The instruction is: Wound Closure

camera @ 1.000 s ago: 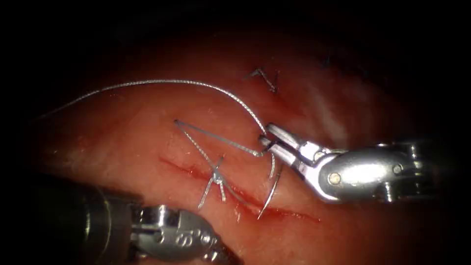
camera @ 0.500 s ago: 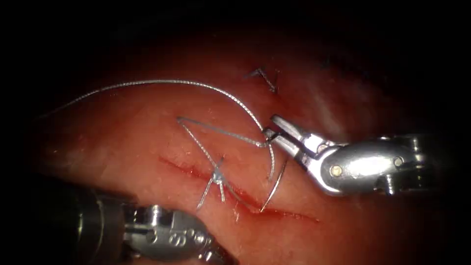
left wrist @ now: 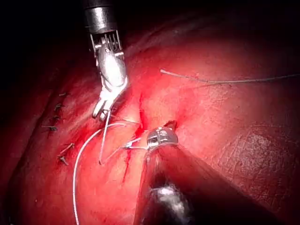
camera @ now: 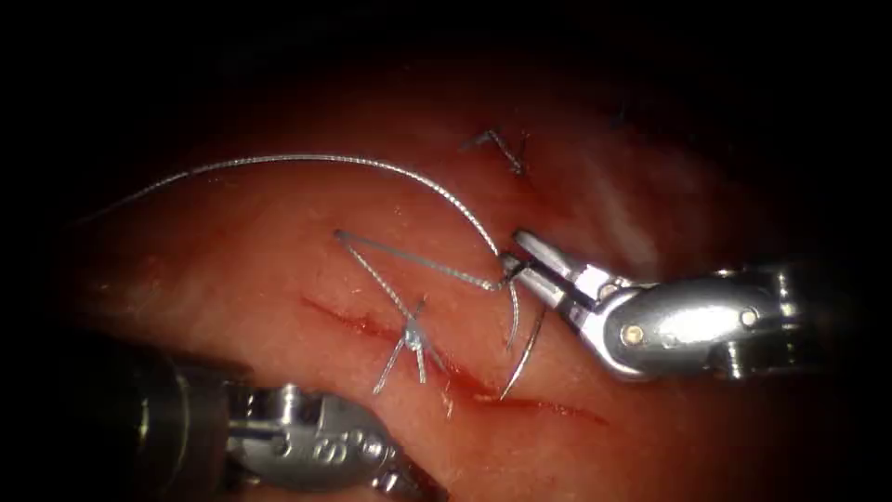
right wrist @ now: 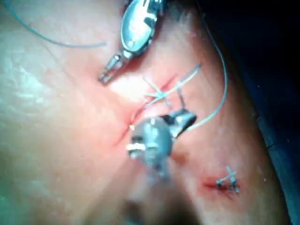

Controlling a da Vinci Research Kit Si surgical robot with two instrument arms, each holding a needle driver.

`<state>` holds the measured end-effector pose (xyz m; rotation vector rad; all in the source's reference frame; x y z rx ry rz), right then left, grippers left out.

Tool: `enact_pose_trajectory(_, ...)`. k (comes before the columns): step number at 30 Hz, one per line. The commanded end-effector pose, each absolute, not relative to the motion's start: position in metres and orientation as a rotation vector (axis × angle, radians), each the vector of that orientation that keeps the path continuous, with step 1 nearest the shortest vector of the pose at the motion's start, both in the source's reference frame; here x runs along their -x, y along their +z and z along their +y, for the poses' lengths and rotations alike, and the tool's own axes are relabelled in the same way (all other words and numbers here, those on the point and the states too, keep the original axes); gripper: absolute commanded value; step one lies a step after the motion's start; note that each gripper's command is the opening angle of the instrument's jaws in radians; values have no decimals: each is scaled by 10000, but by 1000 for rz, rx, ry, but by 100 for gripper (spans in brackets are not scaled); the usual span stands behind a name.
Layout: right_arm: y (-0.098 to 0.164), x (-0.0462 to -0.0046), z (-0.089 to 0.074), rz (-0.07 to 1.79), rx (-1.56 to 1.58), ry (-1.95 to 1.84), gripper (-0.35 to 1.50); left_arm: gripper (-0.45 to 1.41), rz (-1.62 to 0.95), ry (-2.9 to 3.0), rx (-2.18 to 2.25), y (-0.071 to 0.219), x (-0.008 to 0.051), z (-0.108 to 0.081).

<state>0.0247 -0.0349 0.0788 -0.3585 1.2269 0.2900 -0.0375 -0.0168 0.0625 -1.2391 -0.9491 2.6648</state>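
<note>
My right tool (camera: 512, 267) comes in from the right with its jaws parted above the curved needle (camera: 526, 351). The needle points down below the jaws, and its tip touches the cut (camera: 548, 404) right of the tied stitch; I cannot tell if it is in the tissue. Thread (camera: 307, 159) runs from the needle's tail in a long arc up and to the left. My left tool (camera: 321, 450) lies low on the left of the cut and holds nothing; its jaws look shut in the right wrist view (right wrist: 108, 72). The left wrist view shows the right tool (left wrist: 101, 111) with its jaws parted.
A tied stitch (camera: 412, 332) with short cut ends crosses the cut, and one thread strand runs up and left from it, then turns back right to the right tool. Another stitch (camera: 506, 151) sits farther back on the tissue (camera: 232, 260). Red fluid lines the cut.
The right tool rose a little, then came back down, its jaws still parted; the needle tip shifted slightly right along the cut. The left tool drifted slightly left.
</note>
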Motion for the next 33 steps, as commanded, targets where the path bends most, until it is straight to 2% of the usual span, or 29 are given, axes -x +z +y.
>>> enact_pose_trajectory(1,789,-256,-352,1236,355,286,-35,-45,-948,2665,1240,633,380,-169)
enact_pose_trajectory(9,779,-270,-358,1249,338,268,-35,-45,-949,2659,1248,635,381,-167)
enact_pose_trajectory(33,769,-265,-348,1333,248,354,-35,-45,-922,2671,1246,653,377,-170)
